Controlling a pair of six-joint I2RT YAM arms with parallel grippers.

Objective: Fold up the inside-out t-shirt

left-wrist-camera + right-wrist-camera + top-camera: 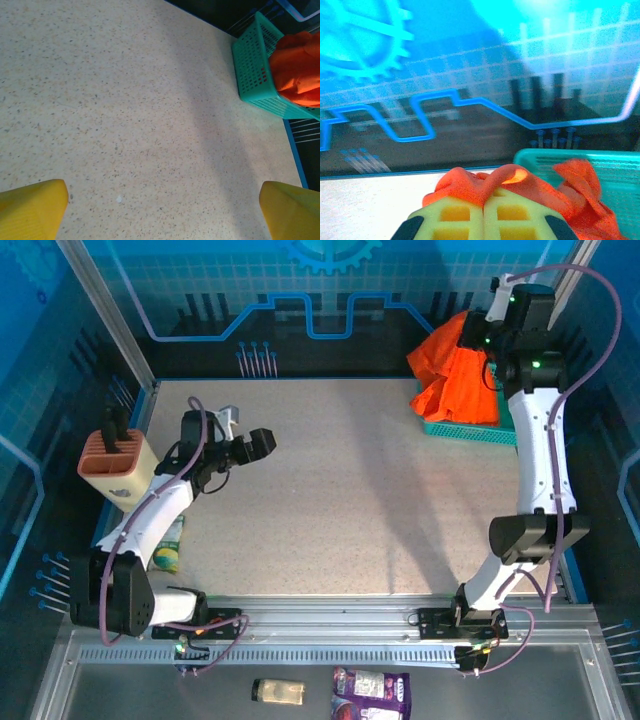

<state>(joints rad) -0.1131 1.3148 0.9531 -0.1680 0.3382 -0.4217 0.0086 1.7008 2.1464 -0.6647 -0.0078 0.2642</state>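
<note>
Presently the right gripper (473,338) is up over the far right corner of the table (330,500), its fingers pressed together on a bunched fold of the orange t-shirt (455,375). In the right wrist view the two yellow pads (455,215) meet with no gap, and orange cloth swells up just beyond them. The t-shirt hangs crumpled from that grip above a teal mesh basket (470,428), which sits at that same corner. Its lower folds seem to reach down into the basket, though the arm hides part of it, so I cannot tell how much rests inside.

The left gripper (262,443) hovers near the left edge of the table, about midway between the near and far edges, pointing toward the right. Its fingers stand wide apart and hold nothing. In the left wrist view the yellow fingertips (31,210) sit at the two bottom corners with speckled surface between them, and the basket with the t-shirt shows at the upper right.

At the left edge stands a terracotta-coloured holder (118,462) with dark items upright in it. Nearer along the same edge lies a yellow-green packet (168,548). Beyond the near edge, in front of the arm bases, lie a small pale item (278,692) and a purple packet (372,695).
</note>
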